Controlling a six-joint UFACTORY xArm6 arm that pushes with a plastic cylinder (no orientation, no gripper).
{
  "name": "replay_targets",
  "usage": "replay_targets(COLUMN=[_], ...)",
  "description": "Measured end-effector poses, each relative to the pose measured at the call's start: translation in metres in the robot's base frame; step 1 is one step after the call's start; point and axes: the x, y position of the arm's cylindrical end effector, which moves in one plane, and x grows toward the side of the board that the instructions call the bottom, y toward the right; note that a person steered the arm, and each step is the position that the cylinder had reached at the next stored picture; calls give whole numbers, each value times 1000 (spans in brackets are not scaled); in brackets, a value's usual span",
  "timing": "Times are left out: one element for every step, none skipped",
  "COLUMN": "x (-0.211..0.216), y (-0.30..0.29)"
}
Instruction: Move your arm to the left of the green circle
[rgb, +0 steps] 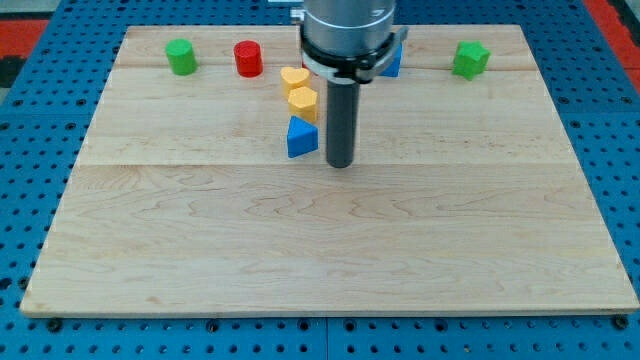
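The green circle (181, 56) is a short green cylinder at the top left of the wooden board (330, 250). My tip (341, 164) is the lower end of the dark rod, near the board's middle, far to the right of and below the green circle. The tip stands just right of a blue triangle (301, 138), not clearly touching it.
A red cylinder (248, 58) stands right of the green circle. Two yellow blocks (294, 79) (302, 102) stack in a line above the blue triangle. A blue block (391, 62) is partly hidden behind the arm. A green block (470, 59) sits at top right.
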Motion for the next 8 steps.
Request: replay_targets(x=[0,0,-2,-12,-12,-52,-123,-148], y=[-67,-79,-112,-141,-141,-167,-204,-208])
